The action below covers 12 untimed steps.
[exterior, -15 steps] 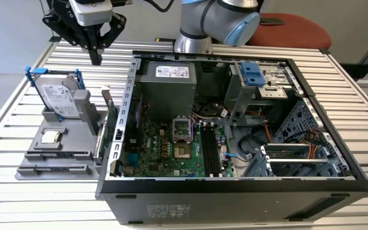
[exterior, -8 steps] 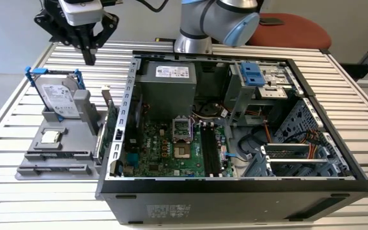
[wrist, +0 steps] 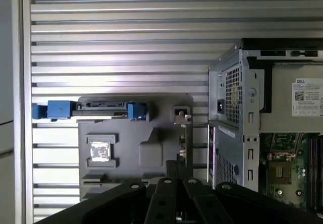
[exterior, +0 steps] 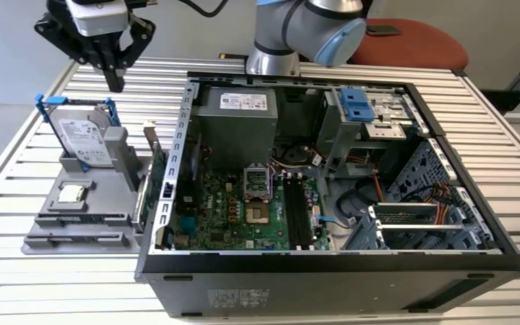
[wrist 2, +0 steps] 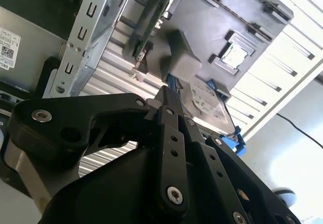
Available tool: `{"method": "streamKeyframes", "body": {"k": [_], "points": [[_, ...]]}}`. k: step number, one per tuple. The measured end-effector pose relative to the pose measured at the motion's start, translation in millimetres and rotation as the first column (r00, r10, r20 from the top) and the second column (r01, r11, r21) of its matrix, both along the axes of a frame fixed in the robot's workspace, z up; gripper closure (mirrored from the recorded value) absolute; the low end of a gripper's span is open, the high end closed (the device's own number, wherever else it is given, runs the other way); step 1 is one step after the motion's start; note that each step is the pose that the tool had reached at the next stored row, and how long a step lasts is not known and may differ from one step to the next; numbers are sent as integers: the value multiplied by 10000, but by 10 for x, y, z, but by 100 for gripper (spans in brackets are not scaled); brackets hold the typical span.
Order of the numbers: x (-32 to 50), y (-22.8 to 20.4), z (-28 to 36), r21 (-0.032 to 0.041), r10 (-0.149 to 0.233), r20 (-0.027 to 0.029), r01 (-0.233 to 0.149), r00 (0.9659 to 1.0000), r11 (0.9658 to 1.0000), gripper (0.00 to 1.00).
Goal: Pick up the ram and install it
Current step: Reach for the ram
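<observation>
My gripper [exterior: 114, 82] hangs at the exterior view's far left, above the slatted table behind a grey parts fixture [exterior: 52, 240]. Its black fingers are pressed together and point down with nothing between them. In the second wrist view the gripper [wrist 2: 169, 94] tapers to a shut tip over the fixture [wrist 2: 262, 22]; in the first wrist view the gripper [wrist: 171, 164] sits over the fixture's [wrist: 151, 133] edge. The ram is hidden. Two narrow slotted holders [exterior: 79, 221] line the fixture's front, and I cannot tell what they contain. Black memory slots [exterior: 294, 210] run along the motherboard [exterior: 233, 217].
A silver hard drive in a blue frame [exterior: 84, 142] stands upright on the fixture, a processor chip [exterior: 70, 194] lies in front of it, and a green expansion card [exterior: 158, 179] stands beside the open computer case [exterior: 332, 261]. The arm's base [exterior: 273, 61] is behind the case.
</observation>
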State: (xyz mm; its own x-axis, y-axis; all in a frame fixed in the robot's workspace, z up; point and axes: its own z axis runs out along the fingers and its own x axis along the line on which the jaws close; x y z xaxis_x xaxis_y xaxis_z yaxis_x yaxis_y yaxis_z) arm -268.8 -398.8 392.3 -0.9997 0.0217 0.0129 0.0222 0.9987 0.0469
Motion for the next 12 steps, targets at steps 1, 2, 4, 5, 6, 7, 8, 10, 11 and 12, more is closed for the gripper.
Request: {"method": "streamKeyframes", "body": {"k": [1,2,4,5,6,7,8,10,11,12], "points": [[-17,0,-1,0,3,0,-3,10000,10000,100],[-34,0,-1,0,6,0,-6,10000,10000,100],[-70,0,-3,0,13,0,-13,10000,10000,100],[-87,0,-4,0,15,0,-15,10000,10000,100],[-104,0,-4,0,15,0,-15,10000,10000,100],[-119,0,-4,0,16,1,-16,10000,10000,100],[-135,0,-5,0,16,0,-16,10000,10000,100],[-169,0,-6,0,17,0,-17,10000,10000,100],[-187,0,-6,0,16,0,-16,10000,10000,100],[-204,0,-7,0,17,-1,-17,10000,10000,100]]}}
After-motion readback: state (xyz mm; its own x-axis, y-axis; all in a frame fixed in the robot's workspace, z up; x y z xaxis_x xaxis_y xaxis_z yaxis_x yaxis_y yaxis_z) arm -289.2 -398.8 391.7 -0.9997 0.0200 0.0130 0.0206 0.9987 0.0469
